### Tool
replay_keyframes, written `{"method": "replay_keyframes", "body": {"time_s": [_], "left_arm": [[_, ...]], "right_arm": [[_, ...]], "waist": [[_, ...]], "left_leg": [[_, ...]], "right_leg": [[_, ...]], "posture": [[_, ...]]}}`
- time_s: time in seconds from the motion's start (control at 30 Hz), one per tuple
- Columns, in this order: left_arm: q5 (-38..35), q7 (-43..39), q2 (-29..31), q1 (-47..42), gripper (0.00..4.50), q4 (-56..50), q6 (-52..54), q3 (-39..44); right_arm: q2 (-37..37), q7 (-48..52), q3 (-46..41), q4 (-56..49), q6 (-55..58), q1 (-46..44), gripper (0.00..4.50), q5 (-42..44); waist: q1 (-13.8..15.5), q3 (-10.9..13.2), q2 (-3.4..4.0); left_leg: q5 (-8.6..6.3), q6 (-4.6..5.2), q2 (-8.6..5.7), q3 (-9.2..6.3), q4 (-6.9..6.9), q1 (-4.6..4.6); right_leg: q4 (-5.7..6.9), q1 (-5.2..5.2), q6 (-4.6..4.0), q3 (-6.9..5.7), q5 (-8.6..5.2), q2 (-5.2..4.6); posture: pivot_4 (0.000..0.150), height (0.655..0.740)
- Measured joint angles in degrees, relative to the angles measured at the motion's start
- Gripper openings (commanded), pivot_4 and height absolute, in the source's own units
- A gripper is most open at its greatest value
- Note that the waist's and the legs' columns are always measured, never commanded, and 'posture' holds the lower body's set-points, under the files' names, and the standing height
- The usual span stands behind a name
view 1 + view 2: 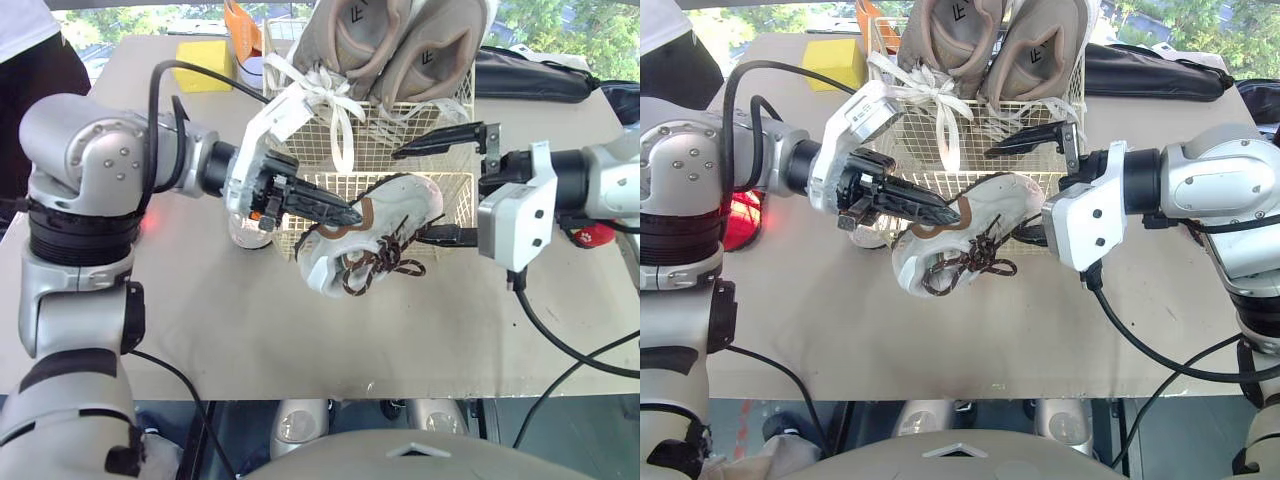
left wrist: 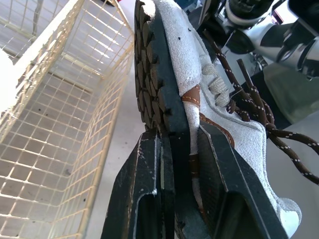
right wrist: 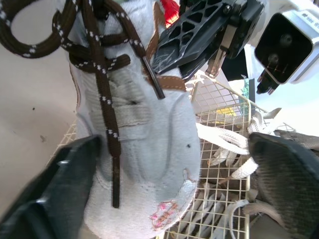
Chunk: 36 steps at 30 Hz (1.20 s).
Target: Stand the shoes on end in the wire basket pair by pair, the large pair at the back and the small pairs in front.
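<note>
A small white shoe with brown laces hangs tilted at the front of the cream wire basket. My left gripper is shut on it, clamping sole and side near the heel. Around the shoe's toe my right gripper stands open, one finger above and one below, not touching. A large tan pair with white laces stands on end at the back of the basket.
A yellow block and an orange-and-white item lie at the table's back left. A black bag lies at the back right, a red object by my right arm. A person stands at the far left.
</note>
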Motion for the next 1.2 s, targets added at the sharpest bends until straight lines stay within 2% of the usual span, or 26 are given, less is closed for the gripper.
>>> {"method": "replay_keyframes", "body": {"time_s": [0.27, 0.37, 0.4, 0.5, 0.63, 0.67, 0.83, 0.97, 1.07, 1.13, 1.2], "left_arm": [[-0.4, 1.1, -0.1, -0.1, 0.40, -1.6, 1.0, 0.9], [-0.4, 0.9, -0.1, -0.5, 0.40, -1.6, 1.0, 0.7], [-0.4, 0.9, -0.2, -1.0, 0.40, -1.6, 1.2, 0.7], [-0.4, 1.1, -0.6, -1.4, 0.40, -1.4, 2.0, 0.5], [-0.4, 1.4, -0.7, -1.4, 0.40, -1.0, 2.8, 1.0], [-0.4, 1.9, -1.3, -1.4, 0.90, -0.5, 2.8, 1.7], [-2.5, 1.7, -2.0, -3.6, 3.20, 4.7, 1.1, 9.8], [-2.5, 5.0, -0.3, -1.6, 3.20, 5.7, -2.7, 18.5], [-2.5, 6.0, -0.2, -0.1, 3.20, 5.2, -3.6, 20.6], [-3.7, 11.0, -2.2, 9.0, 3.20, -4.0, -7.8, 29.1], [-5.2, 15.3, -5.3, 14.2, 3.20, -11.0, -9.2, 31.2]], "right_arm": [[0.5, 0.6, 0.0, -0.3, 0.1, 0.1, 4.50, 0.7], [0.6, 0.8, 0.3, -0.3, 0.0, 0.1, 3.79, 0.9], [0.6, 1.2, 0.5, -0.3, 0.0, 0.2, 3.42, 1.0], [0.8, 1.3, 0.6, -0.4, 0.3, 0.8, 1.87, 1.5], [0.8, 0.8, 0.4, -2.4, 1.6, 3.8, 0.30, 1.7], [0.8, 0.2, -0.1, -2.8, 2.6, 4.4, 0.01, 1.9], [1.8, -4.2, -2.5, -6.7, 11.0, 10.1, 0.00, 5.7], [6.0, -13.6, -7.8, -10.8, 23.5, 14.8, 0.00, 12.4], [7.7, -18.0, -10.0, -11.8, 27.7, 15.0, 0.00, 15.1], [13.7, -28.6, -13.0, -15.0, 38.2, 15.8, 0.00, 22.4], [16.0, -33.8, -14.5, -16.5, 42.0, 15.0, 0.00, 25.5]], "waist": [[0.0, 0.0, 0.00], [0.0, 0.0, 0.00], [0.0, 0.0, 0.00], [0.0, 0.0, 0.00], [0.0, 0.0, 0.00], [0.0, 0.0, 0.00], [-0.1, 0.0, -0.05], [-0.2, 0.0, -0.04], [-0.1, 0.0, -0.03], [0.0, 0.0, -0.03], [0.1, 0.0, -0.03]], "left_leg": [[0.00, 0.00, 0.00, 0.00, 0.01, 0.01], [0.00, 0.00, 0.00, 0.00, 0.01, 0.01], [0.00, 0.00, 0.00, -0.01, 0.01, 0.00], [0.00, 0.00, -0.01, 0.00, 0.01, 0.01], [0.00, 0.00, 0.00, -0.02, 0.01, 0.01], [0.00, 0.00, -0.01, -0.02, 0.01, 0.01], [0.00, -0.01, 0.00, -0.07, 0.03, 0.00], [0.01, -0.01, 0.02, -0.07, 0.02, 0.03], [0.01, -0.02, -0.02, -0.07, 0.03, 0.05], [0.01, -0.02, -0.01, -0.10, 0.01, 0.08], [0.00, -0.02, -0.05, -0.15, 0.03, 0.07]], "right_leg": [[0.01, 0.00, 0.00, -0.01, 0.00, 0.01], [0.01, 0.00, 0.00, -0.01, 0.00, 0.01], [0.01, 0.00, 0.00, -0.01, 0.00, 0.01], [0.01, 0.01, 0.00, 0.00, 0.00, 0.01], [0.02, 0.01, 0.00, -0.02, 0.00, 0.01], [0.03, 0.01, 0.00, -0.02, 0.00, 0.00], [0.05, 0.02, 0.00, -0.06, 0.00, -0.01], [0.12, 0.02, -0.02, -0.06, 0.01, -0.04], [0.17, 0.03, -0.02, -0.07, 0.01, -0.06], [0.18, 0.05, -0.03, -0.09, 0.01, -0.13], [0.16, 0.09, -0.03, -0.12, 0.02, -0.19]], "posture": [[0.150, 0.7400], [0.150, 0.7400], [0.150, 0.7400], [0.150, 0.7400], [0.150, 0.7400], [0.150, 0.7400], [0.150, 0.7400], [0.150, 0.7400], [0.150, 0.7400], [0.150, 0.7400], [0.150, 0.7400]]}}
